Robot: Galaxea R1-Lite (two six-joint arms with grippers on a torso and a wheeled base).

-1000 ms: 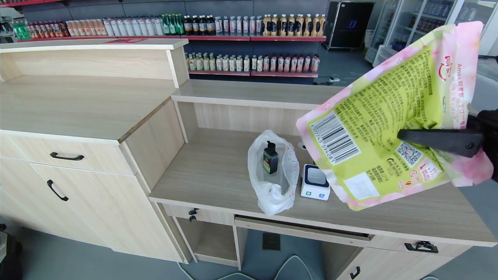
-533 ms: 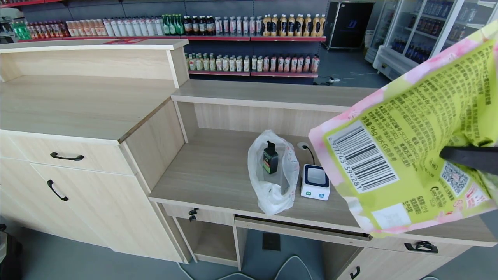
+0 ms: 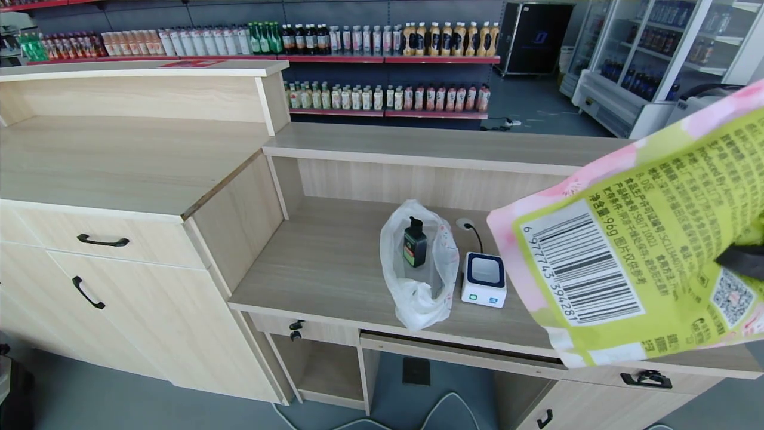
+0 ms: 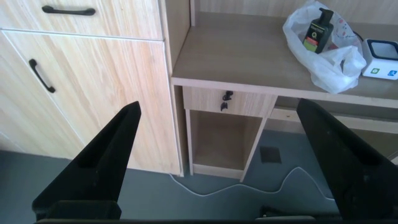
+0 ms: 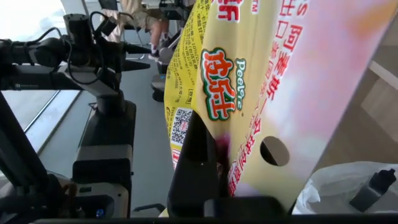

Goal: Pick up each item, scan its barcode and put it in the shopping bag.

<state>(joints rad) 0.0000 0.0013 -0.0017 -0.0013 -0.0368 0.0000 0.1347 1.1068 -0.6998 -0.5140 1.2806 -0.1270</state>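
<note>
Pouch (image 3: 656, 239) slantwise, barcode end low toward scanner (image 3: 483, 279); right gripper (image 5: 211, 162) clamped on it; left gripper (image 4: 217, 118) spread.

The pouch (image 3: 656, 251) is made of glossy plastic film, the bag (image 3: 418, 301) of thin, crinkled translucent plastic. The counter (image 3: 334, 263) is finished in matt pale wood grain, the scanner (image 3: 483, 296) in smooth white plastic.
</note>
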